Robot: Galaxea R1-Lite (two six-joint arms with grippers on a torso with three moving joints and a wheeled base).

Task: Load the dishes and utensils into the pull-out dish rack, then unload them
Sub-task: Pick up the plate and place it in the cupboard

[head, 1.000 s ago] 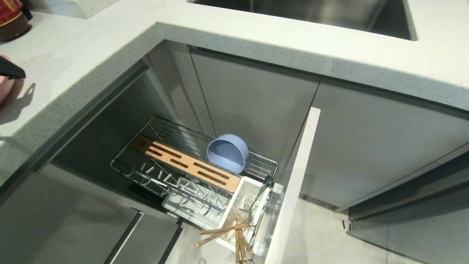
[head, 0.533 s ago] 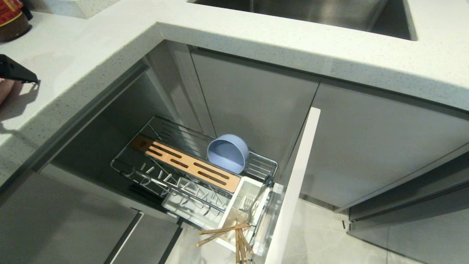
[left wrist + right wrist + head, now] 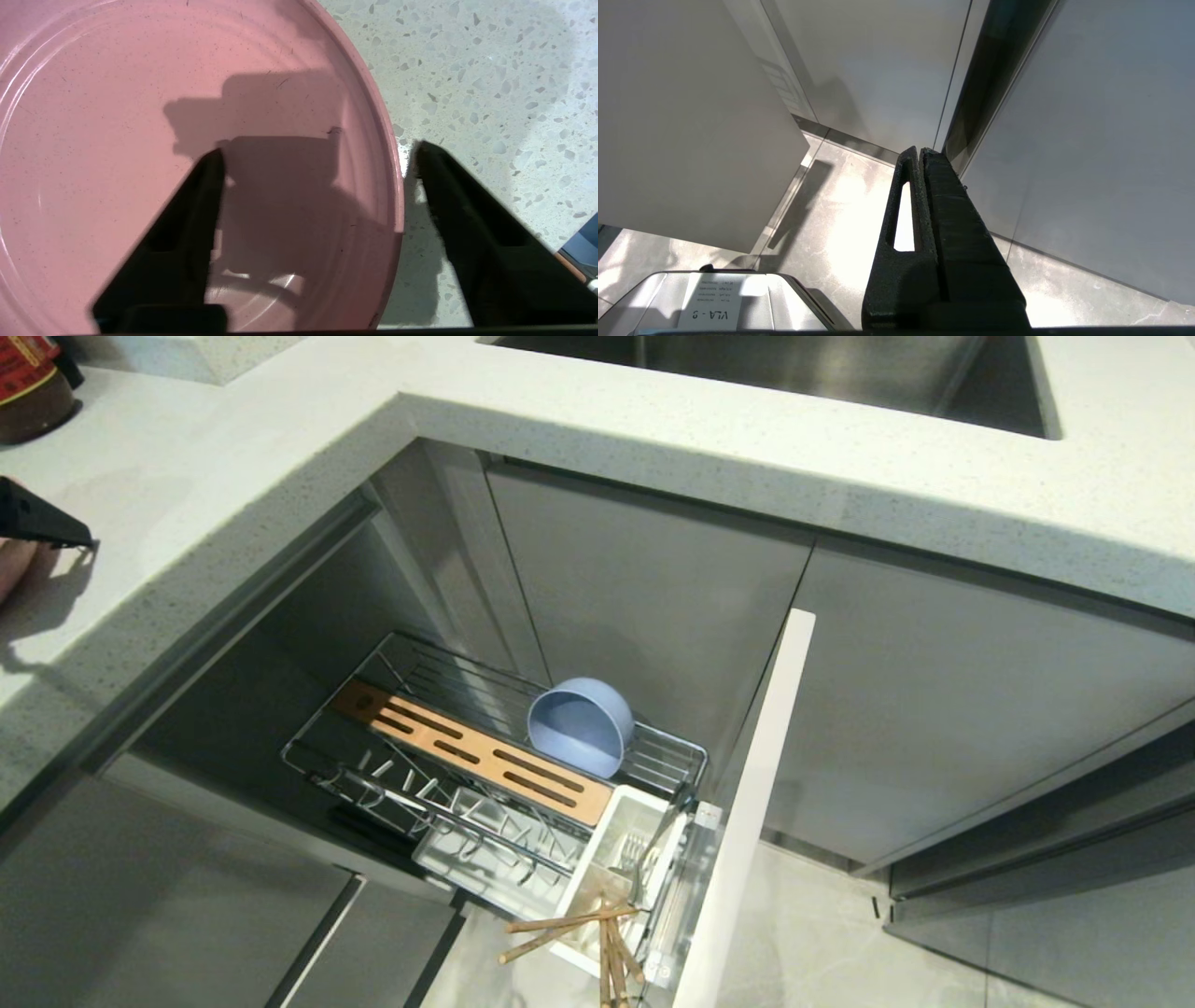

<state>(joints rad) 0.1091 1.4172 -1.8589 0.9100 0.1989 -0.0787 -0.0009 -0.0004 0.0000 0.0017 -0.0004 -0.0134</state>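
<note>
left end effector [image 3: 317,154]: its two black fingers are standing spread, straddling the rim of the wide shallow round pink plastic plate [image 3: 140,140] — one finger over the plate's inside, the other over the speckled pale stone bench [image 3: 490,70]; not clamping the rim.
pink plate: lying flat on the bench at the robot's far left, only a sliver showing in the head view.
right end effector [image 3: 920,154]: hanging parked near the grey floor beside the cabinet fronts, its fingers pressed together on nothing.
pull-out chrome wire dish rack [image 3: 448,775]: standing pulled out below the bench, its pale flat door front [image 3: 747,803] edge-on.
small round pale-blue plastic bowl [image 3: 581,725]: sitting tipped on its side in the rack's rear section, behind the slotted tan wooden strip [image 3: 476,751].
white plastic cutlery cup [image 3: 607,877]: holding the light-brown wooden chopsticks [image 3: 579,933] — leaning out over its near edge — and the silver metal fork [image 3: 635,854].
plate prongs: standing bare.
</note>
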